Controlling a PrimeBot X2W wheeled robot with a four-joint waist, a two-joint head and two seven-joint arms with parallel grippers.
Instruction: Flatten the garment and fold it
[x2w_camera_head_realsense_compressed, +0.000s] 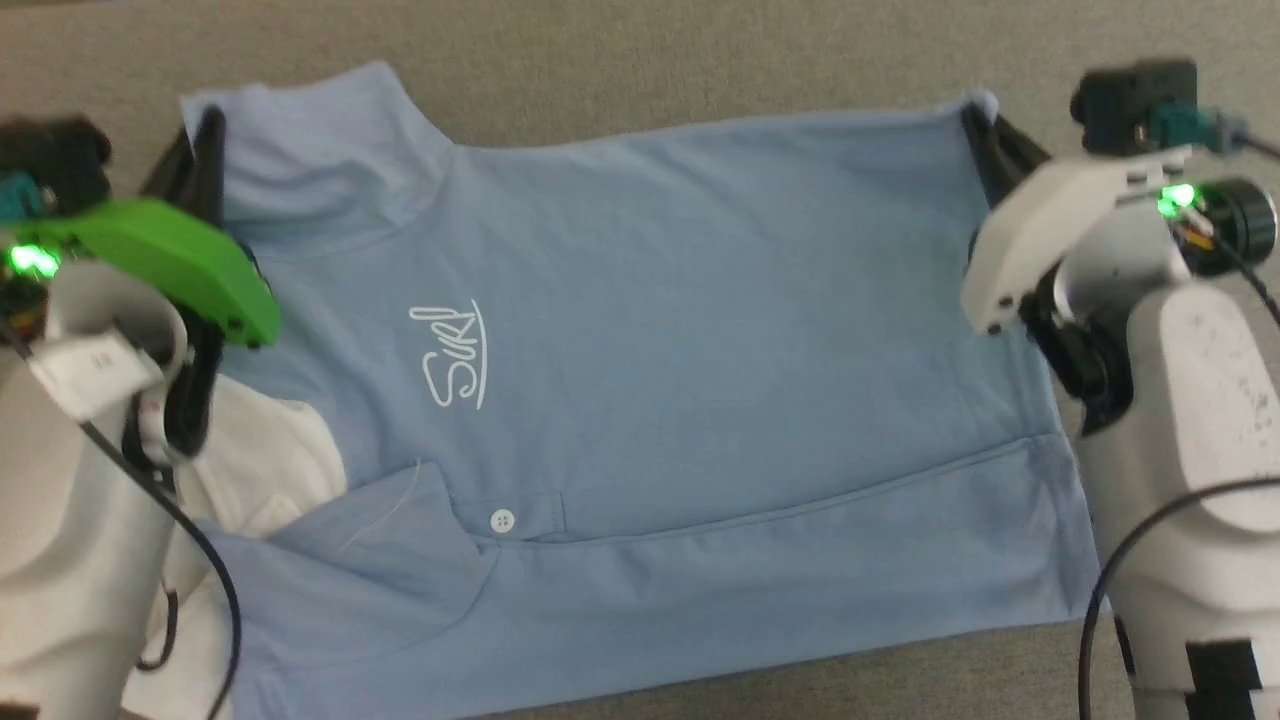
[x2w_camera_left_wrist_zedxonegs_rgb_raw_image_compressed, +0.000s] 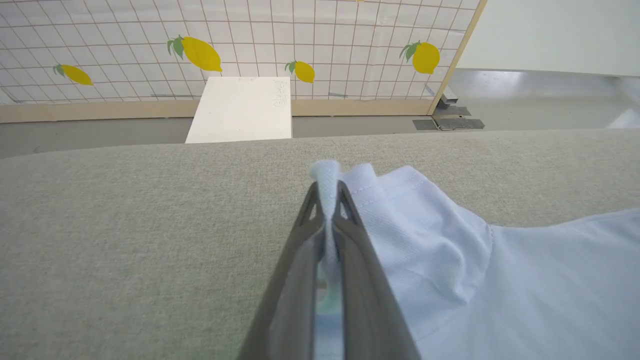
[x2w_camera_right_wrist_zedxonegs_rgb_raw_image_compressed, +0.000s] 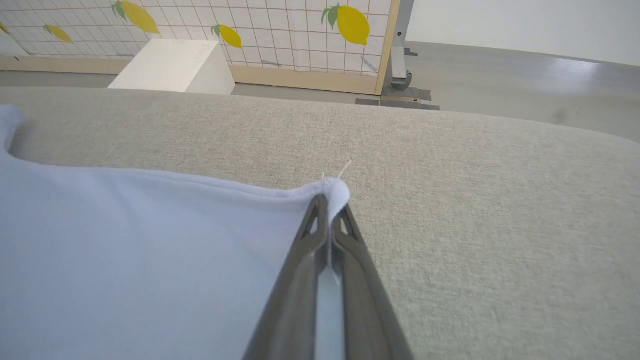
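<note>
Left to right: our left tool (x2w_camera_left_wrist_zedxonegs_rgb_raw_image_compressed: 327, 192) is pinched closed on the far sleeve edge of the garment (x2w_camera_head_realsense_compressed: 650, 300). The garment lies spread on the beige surface (x2w_camera_head_realsense_compressed: 700, 50), collar (x2w_camera_head_realsense_compressed: 270, 460) leftward, with a crease along its near part. Our right tool (x2w_camera_right_wrist_zedxonegs_rgb_raw_image_compressed: 328, 200) is clamped on the far hem corner. Uneven pulling could slip the soft knit free or bunch that crease. Bare surface lies open beyond the far edge and rightward.
</note>
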